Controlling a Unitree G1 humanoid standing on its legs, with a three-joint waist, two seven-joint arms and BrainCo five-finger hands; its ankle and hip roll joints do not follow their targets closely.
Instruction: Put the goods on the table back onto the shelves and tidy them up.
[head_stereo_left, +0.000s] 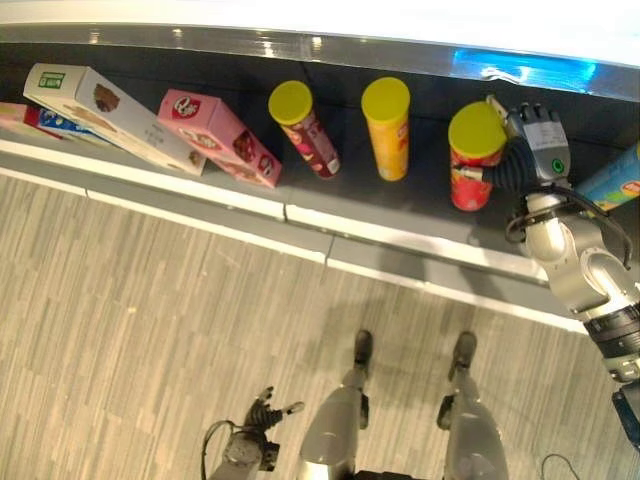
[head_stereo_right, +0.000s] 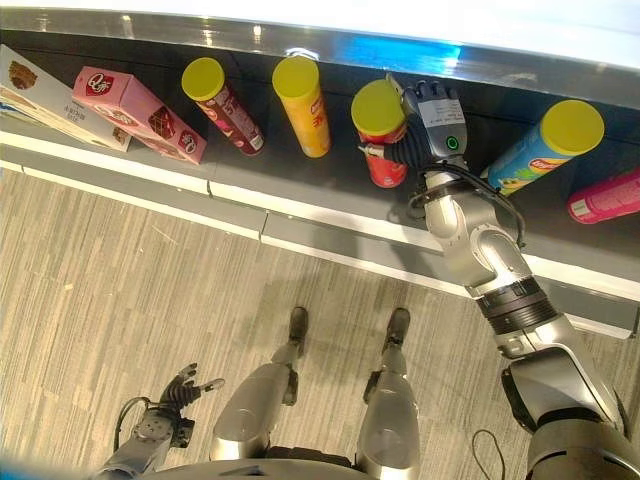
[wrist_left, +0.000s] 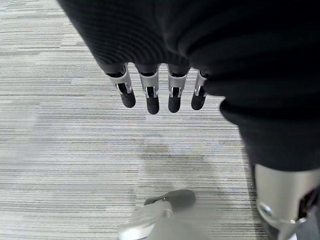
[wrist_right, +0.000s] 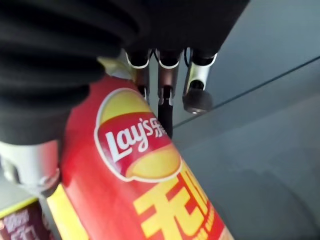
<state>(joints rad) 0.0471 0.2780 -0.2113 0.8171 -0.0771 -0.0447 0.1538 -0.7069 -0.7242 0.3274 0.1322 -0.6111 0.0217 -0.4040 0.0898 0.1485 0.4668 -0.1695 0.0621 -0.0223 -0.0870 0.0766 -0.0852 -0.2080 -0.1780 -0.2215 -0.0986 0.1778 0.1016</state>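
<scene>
Evidently well along: right robot hand (head_stereo_right: 432, 110) grips the red yellow-lidded cardboard crisp tube (head_stereo_right: 381, 135) upright above the dark shelf (head_stereo_right: 300, 195), other tubes either side, placement unfinished; left robot hand (head_stereo_right: 188, 387) hangs slack-fingered, empty.

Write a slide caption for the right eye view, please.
Robot's right hand grips a red yellow-lidded chip can above the dark shelf.

The red can (wrist_right: 140, 195) has a glossy, smooth printed wall and a matt yellow plastic lid (head_stereo_left: 476, 129). The pink box (head_stereo_left: 222, 137) looks like smooth card. The shelf (head_stereo_left: 400, 210) is dark and matt, and the floor (head_stereo_left: 150, 330) is a matt wood-grain surface.
</scene>
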